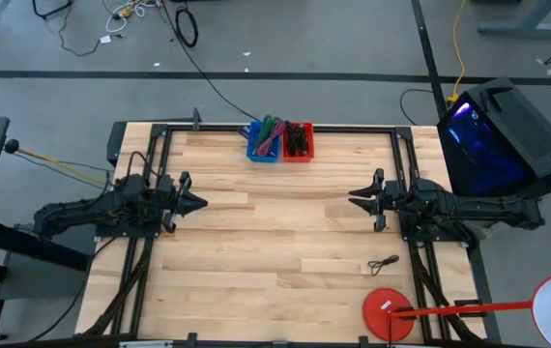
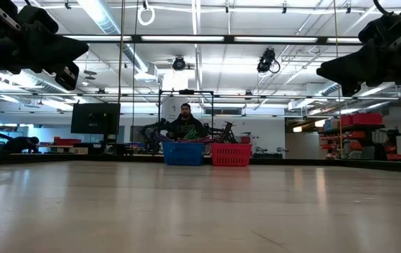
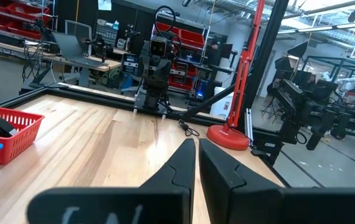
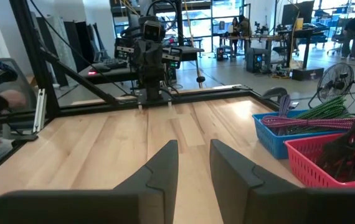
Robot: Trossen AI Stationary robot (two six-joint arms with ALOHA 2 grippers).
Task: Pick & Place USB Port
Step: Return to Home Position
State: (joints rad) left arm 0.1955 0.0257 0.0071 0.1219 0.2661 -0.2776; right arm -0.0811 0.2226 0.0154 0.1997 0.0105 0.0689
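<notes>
A blue bin [image 1: 263, 143] with coloured cables and a red bin [image 1: 298, 141] with dark parts stand side by side at the middle of the table's far edge. A small black cord [image 1: 384, 263] lies loose on the wood near the right arm's base; the left wrist view shows this cord [image 3: 189, 128] too. No USB port can be told apart in these views. My left gripper [image 1: 199, 203] hovers over the table's left side, pointing level toward the right, shut and holding nothing [image 3: 196, 144]. My right gripper [image 1: 354, 198] faces it from the right side, open and holding nothing [image 4: 193, 146].
A red round lamp base [image 1: 388, 312] with a red pole stands at the near right corner. A black frame [image 1: 285, 127] borders the table. A dark computer case [image 1: 503, 135] glows blue beyond the right edge. A person [image 2: 185, 119] sits behind the bins. Bare wood [image 1: 275, 232] lies between the arms.
</notes>
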